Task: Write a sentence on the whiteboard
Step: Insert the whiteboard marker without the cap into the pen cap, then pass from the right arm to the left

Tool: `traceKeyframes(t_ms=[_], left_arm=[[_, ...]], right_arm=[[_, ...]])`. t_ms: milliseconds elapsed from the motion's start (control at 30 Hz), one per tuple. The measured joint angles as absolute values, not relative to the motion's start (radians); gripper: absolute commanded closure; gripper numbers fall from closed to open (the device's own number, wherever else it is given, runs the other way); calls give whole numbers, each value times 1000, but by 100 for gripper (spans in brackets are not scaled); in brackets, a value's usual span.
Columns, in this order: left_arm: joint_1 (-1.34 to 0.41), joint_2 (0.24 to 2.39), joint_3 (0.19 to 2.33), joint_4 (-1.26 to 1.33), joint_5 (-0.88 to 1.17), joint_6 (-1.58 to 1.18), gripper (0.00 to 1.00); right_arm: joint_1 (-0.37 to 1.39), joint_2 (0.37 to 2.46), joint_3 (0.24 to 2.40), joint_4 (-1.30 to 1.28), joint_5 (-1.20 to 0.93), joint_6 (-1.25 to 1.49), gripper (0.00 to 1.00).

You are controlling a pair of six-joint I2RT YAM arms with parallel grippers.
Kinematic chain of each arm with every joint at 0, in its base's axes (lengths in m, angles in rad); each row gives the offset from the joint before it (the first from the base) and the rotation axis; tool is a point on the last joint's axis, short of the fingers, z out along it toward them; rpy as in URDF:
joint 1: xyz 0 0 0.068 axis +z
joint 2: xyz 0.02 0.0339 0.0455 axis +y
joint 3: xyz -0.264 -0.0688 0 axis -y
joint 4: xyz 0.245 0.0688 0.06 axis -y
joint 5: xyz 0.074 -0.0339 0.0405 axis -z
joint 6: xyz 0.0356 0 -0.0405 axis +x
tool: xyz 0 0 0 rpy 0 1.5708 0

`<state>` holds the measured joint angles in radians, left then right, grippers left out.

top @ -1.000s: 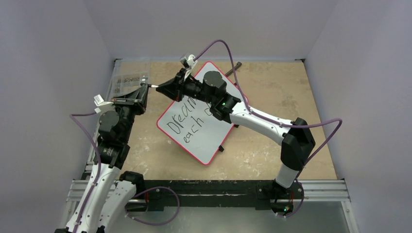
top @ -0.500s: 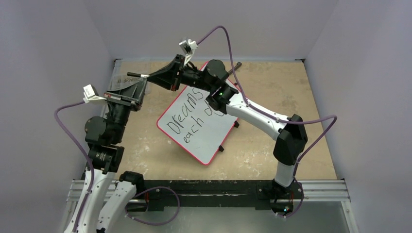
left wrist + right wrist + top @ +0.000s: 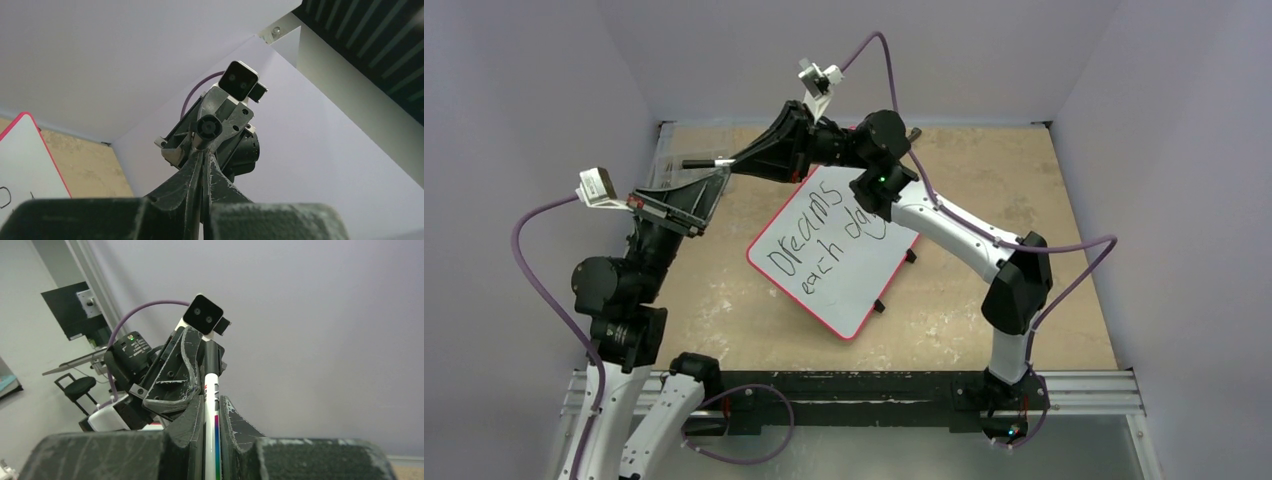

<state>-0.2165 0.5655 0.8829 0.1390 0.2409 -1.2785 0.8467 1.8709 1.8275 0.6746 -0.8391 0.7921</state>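
Three words, "Dreams each day", make up the sentence point(image 3: 824, 238), two slanted black lines across the whiteboard point(image 3: 849, 300); by the look of it the writing is finished. The whiteboard lies flat near the middle of the table point(image 3: 984, 180), turned askew so one corner points at the far edge. I judge it stiff, light and slick-faced; it would likely slide if pushed, and fresh ink smears, so any hold belongs on the red rim or beside a black clip point(image 3: 879, 305), never on the lettering. The right gripper point(image 3: 736, 161) hangs above the far left corner, clamped on the barrel of a marker point(image 3: 709, 160); the marker looks slim, smooth and light, and a mid-barrel pinch seems secure. The left gripper point(image 3: 716, 184) sits just beneath the marker, its fingers point(image 3: 192, 175) drawn together to a thin slit with nothing seen between them; whether they touch the marker I cannot tell. Of containers, only something clear point(image 3: 664, 165) shows at the far left corner, mostly hidden; its contents are unreadable.
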Motion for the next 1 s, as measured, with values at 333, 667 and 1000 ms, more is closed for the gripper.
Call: traceKeyframes(t_ms=[333,667,1000], left_arm=[[-226,540,916,26,286,-1168,51],[-252,523,930,-56,364,-1105,36],[-268,528,849,-14,406,-1165,46]], right_arm=[[850,1808,1712,665,-805,804,100],[877,1667,1536,520,-639,721,100],[902,1458,1370,459,-447,624,100]])
